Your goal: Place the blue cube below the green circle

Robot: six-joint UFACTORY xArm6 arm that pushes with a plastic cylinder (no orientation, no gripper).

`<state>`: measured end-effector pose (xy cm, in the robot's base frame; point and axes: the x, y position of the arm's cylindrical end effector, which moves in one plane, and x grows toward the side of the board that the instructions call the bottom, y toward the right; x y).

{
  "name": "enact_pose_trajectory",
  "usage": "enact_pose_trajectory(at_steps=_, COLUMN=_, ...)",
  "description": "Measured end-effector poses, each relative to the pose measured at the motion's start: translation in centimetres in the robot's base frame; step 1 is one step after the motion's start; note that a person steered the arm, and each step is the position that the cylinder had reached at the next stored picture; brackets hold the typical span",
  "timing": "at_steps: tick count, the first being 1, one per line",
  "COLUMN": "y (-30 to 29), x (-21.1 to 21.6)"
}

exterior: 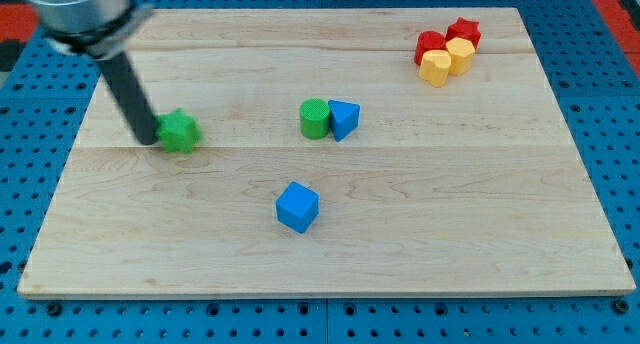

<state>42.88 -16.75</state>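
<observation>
blue cube [297, 206] lies on the table [480, 224], below and slightly left of the green circle [314, 118]. no fingers fitted, nothing held; my tip [148, 140] touches the green star [180, 131], far left. cube probably light, rigid, slides easily; push a flat face.

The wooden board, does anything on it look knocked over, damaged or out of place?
Nothing stands out. The blue cube sits intact below the green circle, a blue block touches the circle, my tip rests against another green block, and the red and yellow blocks cluster at the view's top right.
</observation>
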Motion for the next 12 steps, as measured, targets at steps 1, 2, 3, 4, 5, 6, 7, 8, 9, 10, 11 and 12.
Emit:
enact_pose_trajectory(at_steps=1, y=8.3, x=0.0)
enact_pose_trajectory(at_steps=2, y=10.0, x=1.4)
enact_pose_trajectory(at_steps=3, y=6.3, x=7.5)
enact_pose_trajectory(at_steps=4, y=10.1, x=11.8)
enact_pose_trajectory(at_steps=5, y=15.0, x=12.0)
enact_pose_trajectory(at_steps=6, y=16.8, x=9.7)
enact_pose_trajectory(at_steps=7, y=16.7, x=6.9)
enact_pose_trajectory(at_steps=8, y=18.5, x=7.4)
enact_pose_trajectory(at_steps=9, y=21.5, x=6.4)
enact_pose_trajectory(at_steps=10, y=20.0, x=4.3)
enact_pose_trajectory(at_steps=11, y=17.6, x=3.7)
enact_pose_trajectory(at_steps=12, y=18.0, x=3.6)
